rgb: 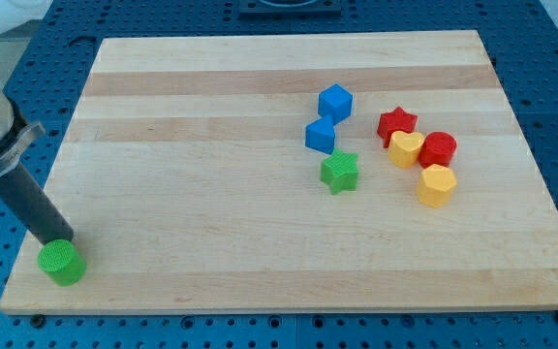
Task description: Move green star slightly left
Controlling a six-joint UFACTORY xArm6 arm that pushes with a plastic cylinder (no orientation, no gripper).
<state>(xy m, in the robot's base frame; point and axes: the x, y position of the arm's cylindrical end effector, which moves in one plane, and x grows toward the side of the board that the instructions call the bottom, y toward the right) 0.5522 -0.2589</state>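
The green star (pixel 339 172) lies right of the board's middle, just below two blue blocks: a blue cube (pixel 335 102) and a second blue block (pixel 321 135) touching its lower left. My tip (pixel 56 238) is at the board's lower left corner, far left of the star, down behind a green cylinder (pixel 62 263) that partly hides it. The dark rod slants up to the view's left edge.
Right of the star sits a tight cluster: a red star (pixel 396 124), a yellow heart (pixel 406 148), a red cylinder (pixel 438 149) and a yellow hexagonal block (pixel 437 184). The wooden board (pixel 211 116) lies on a blue perforated table.
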